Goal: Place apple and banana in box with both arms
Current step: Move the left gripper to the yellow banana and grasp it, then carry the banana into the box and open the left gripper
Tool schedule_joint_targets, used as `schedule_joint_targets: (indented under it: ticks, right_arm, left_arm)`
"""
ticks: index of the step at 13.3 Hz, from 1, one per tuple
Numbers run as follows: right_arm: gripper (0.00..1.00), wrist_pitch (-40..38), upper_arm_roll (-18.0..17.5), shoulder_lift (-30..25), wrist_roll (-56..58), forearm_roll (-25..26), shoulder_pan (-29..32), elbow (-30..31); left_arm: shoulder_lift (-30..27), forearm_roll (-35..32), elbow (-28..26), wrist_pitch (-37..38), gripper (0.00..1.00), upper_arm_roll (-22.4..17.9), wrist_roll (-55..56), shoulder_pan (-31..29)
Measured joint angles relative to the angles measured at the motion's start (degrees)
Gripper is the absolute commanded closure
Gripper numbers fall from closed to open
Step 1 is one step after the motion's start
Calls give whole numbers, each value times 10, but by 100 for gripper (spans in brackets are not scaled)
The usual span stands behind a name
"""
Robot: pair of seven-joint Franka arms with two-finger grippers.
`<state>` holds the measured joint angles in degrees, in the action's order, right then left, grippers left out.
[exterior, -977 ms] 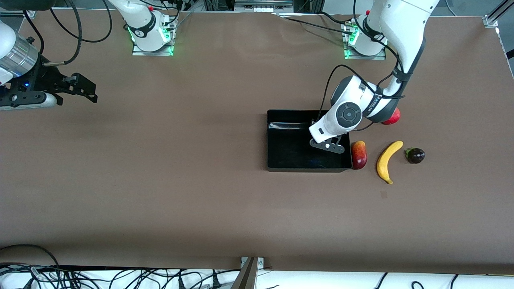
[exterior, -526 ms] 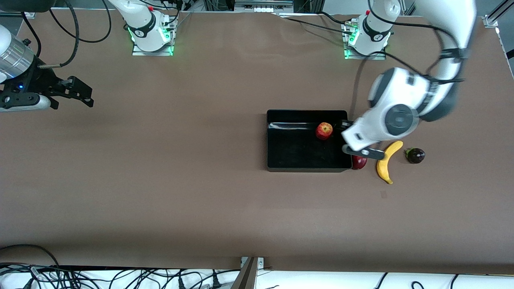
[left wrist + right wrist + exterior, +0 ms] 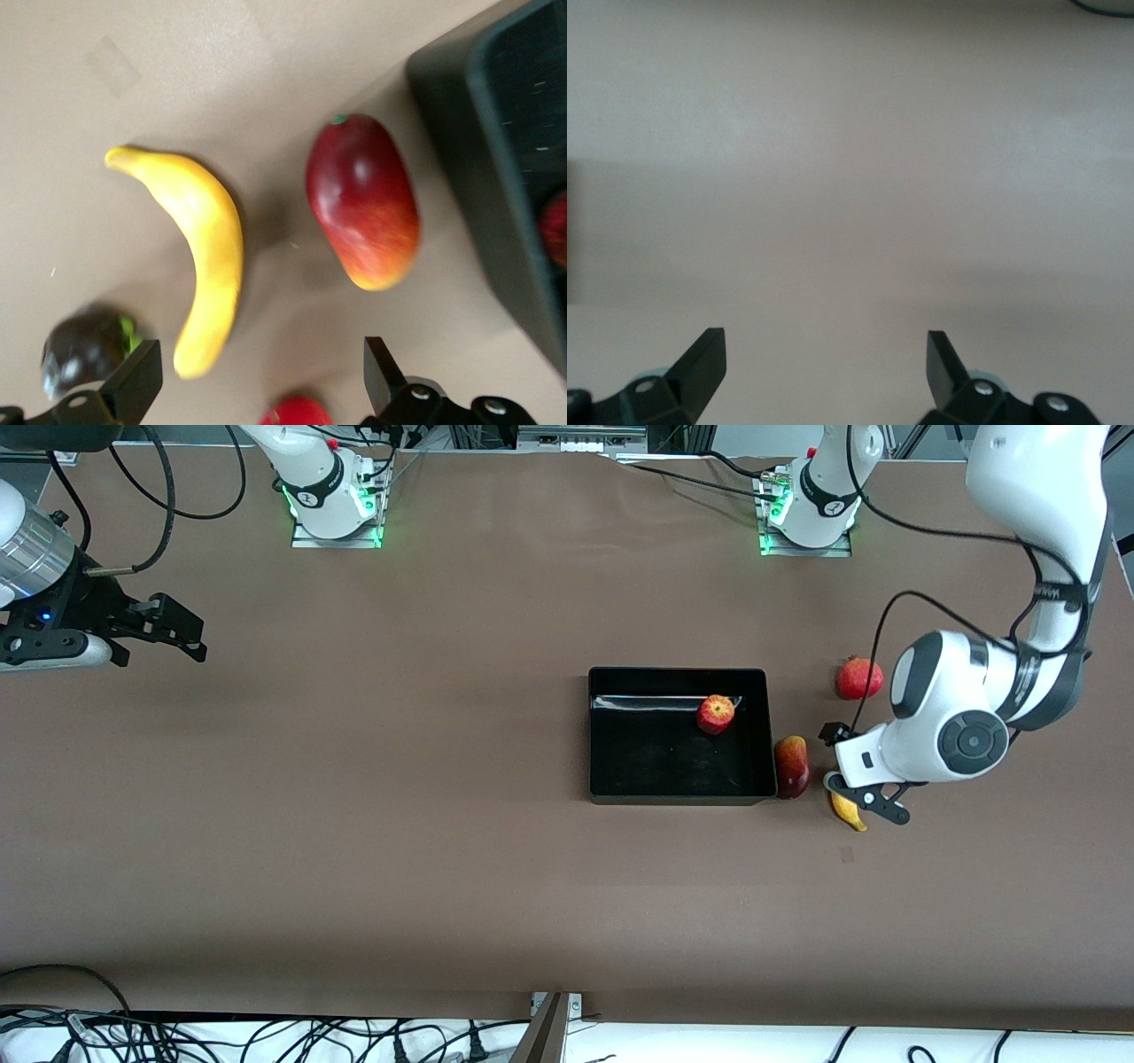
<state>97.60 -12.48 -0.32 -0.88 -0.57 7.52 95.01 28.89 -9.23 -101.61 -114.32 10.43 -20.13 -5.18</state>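
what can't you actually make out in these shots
- Banana: in the front view the left gripper and its arm cover all but one tip; the left wrist view shows it whole.
- Dark round fruit: gone from the front view under the left arm; partly covered by the gripper's finger in the left wrist view.
- Apple: in the left wrist view only a red sliver shows inside the box.

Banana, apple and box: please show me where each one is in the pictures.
banana (image 3: 205, 248), left wrist view, middle of its curved body.
apple (image 3: 715, 714), front view, centre of the fruit.
box (image 3: 592, 735), front view, its side wall.
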Motion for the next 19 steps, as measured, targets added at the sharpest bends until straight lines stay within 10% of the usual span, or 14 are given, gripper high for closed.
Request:
schedule_joint_targets:
  ticks: [2, 6, 8, 13, 19]
  right_arm:
    - [0, 0, 0, 0, 0, 0, 0, 0]
    - [0, 0, 0, 0, 0, 0, 0, 0]
    - [0, 1, 0, 0, 0, 0, 0, 0]
    - [0, 1, 0, 0, 0, 0, 0, 0]
    - [0, 1, 0, 0, 0, 0, 0, 0]
  left_arm:
    - [17, 0, -32, -57, 5, 0, -19, -16]
    - [33, 0, -70, -113, 81, 0, -25, -41]
    - [38, 0, -71, -116, 98, 0, -27, -46]
    - [36, 0, -61, -99, 100, 4, -28, -46]
    - [-24, 4, 72, 146, 100, 55, 57, -20]
